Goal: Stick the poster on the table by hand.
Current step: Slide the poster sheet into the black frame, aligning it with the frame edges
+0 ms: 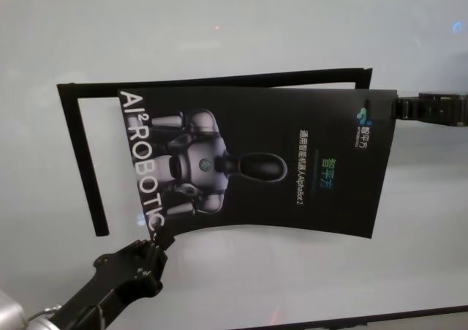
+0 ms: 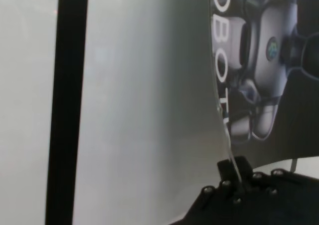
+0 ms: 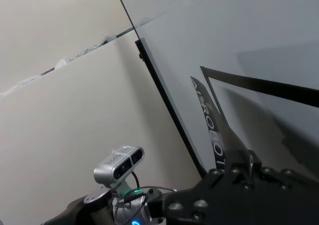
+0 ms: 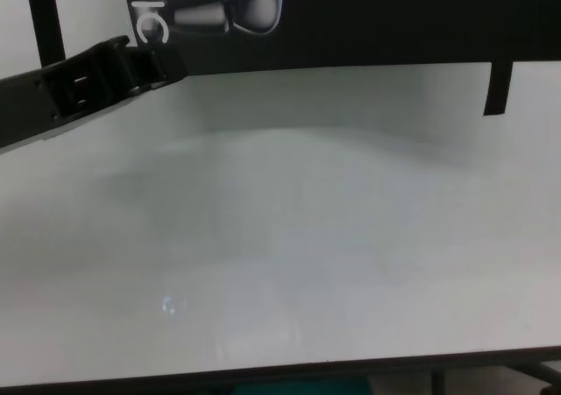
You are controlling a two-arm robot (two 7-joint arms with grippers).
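My left hand pinches the poster at its near-left corner; my right hand grips the far-right corner. The sheet hangs bowed between them over the desk, just off the tape frame.

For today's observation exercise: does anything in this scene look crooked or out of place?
Yes. The poster hangs skewed over the black tape outline on the table, overlapping its far strip. Its near edge bows, held at opposite corners by the left gripper and right gripper.
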